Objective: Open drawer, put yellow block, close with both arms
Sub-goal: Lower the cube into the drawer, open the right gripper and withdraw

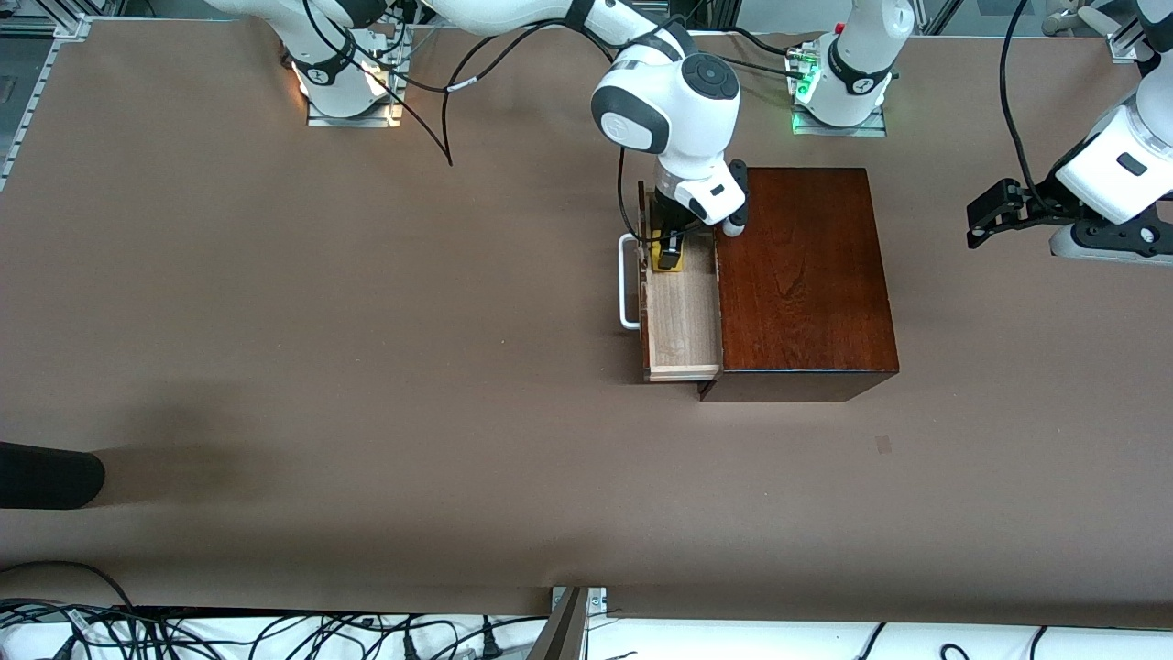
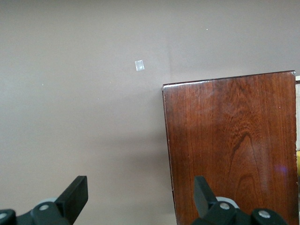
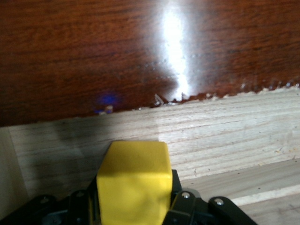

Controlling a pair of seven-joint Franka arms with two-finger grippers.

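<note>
— Nearest the front camera, what lies on the table [image 1: 367, 367]?
— Mostly bare brown surface; then the drawer [image 1: 683, 316], pulled out of a dark wooden box [image 1: 802, 275] toward the right arm's end, its white handle [image 1: 628, 280] outermost.
— Where is the yellow block [image 3: 133, 180]?
— Pinched between the closed fingers of the right gripper [image 1: 670, 252], low inside the drawer; it seems not quite to rest on the tray floor.
— And farther along?
— The left gripper [image 1: 985, 218] waits over bare table at the left arm's end, fingers [image 2: 75, 194] spread wide, holding nothing.
</note>
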